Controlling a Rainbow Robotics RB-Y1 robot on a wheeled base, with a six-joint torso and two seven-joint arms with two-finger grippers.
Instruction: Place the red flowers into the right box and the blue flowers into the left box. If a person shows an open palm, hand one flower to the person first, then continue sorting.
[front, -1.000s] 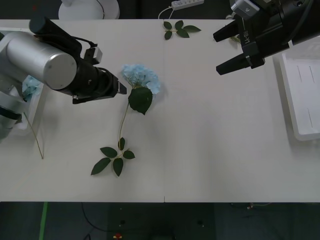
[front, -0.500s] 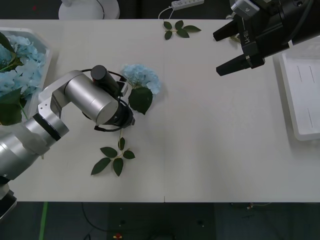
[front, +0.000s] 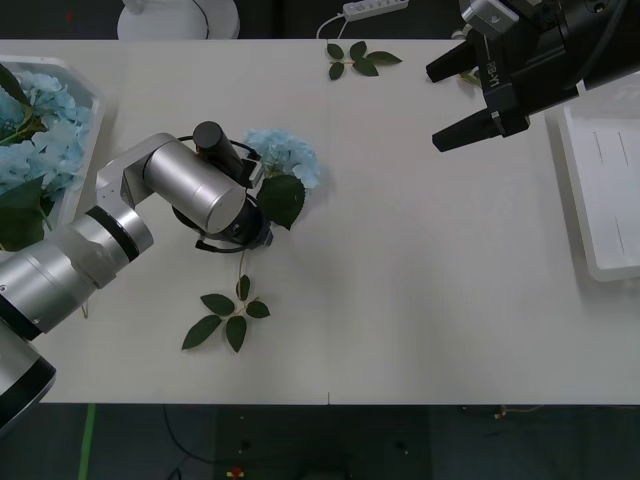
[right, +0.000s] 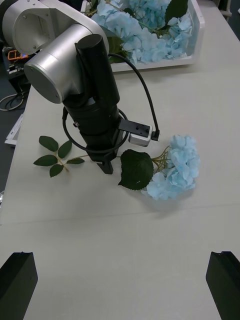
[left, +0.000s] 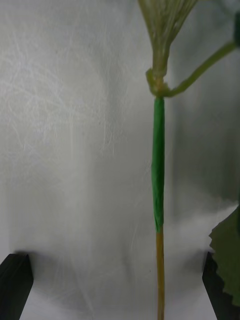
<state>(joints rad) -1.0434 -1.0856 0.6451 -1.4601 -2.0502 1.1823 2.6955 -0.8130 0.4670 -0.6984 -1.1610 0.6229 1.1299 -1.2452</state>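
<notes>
Lone blue flower (front: 283, 155) lying flat on the table, left of centre: fluffy pale sky-blue head toward the far side, one large dark green leaf just below the head, thin stalk running toward the near edge, ending near a loose leaf sprig. Up close, stalk (left: 158, 185) wrapped in bright green below the head, tan lower down, one side stem branching off at the knot. Left box (front: 88, 135) at the far-left table edge, white, raised rim, heaped with more blue flowers (right: 145, 27), heads and dark leaves crowded together. Right box (front: 600, 190) at the right edge, white, shallow, faint slot lines on its floor.
</notes>
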